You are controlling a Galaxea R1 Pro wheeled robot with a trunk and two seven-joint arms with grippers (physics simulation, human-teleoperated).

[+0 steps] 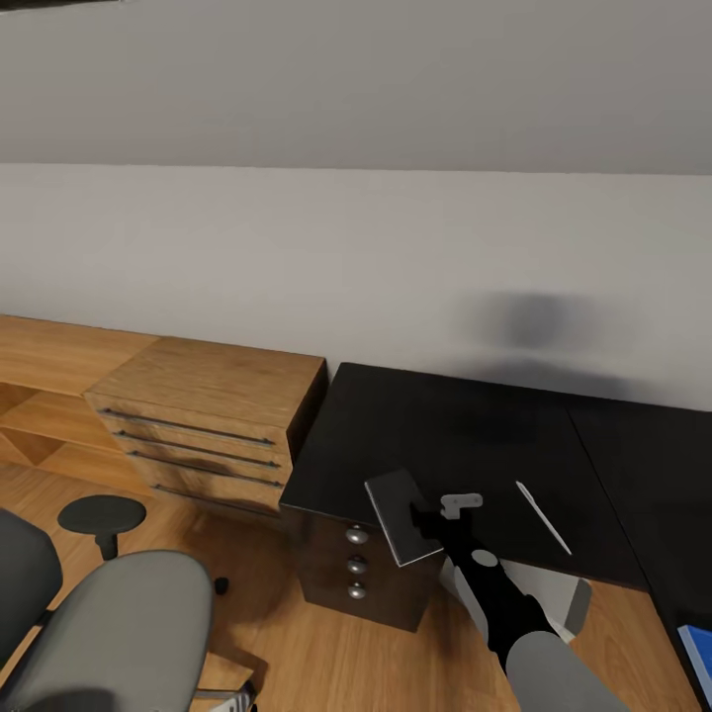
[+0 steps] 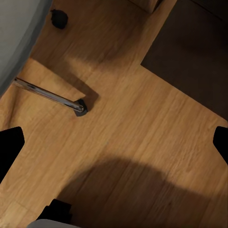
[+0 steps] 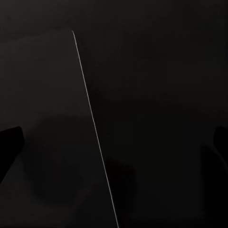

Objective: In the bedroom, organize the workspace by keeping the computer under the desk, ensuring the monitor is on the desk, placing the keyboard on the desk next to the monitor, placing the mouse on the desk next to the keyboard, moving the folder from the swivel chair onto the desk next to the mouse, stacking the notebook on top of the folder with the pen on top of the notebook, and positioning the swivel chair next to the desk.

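The notebook [image 1: 403,516] lies flat on the desk [image 1: 465,435], at the front edge above the drawers, one corner jutting past that edge. The pen [image 1: 542,516] lies on the desk well to the notebook's right.

The right gripper [image 1: 427,518] hovers at the notebook's right edge, jaws spread wide, holding nothing. The left gripper's fingertips [image 2: 9,147] are likewise wide apart over bare floor.

The notebook looks thin, light, fairly stiff and probably slick. Pinching the overhanging corner seems easiest.
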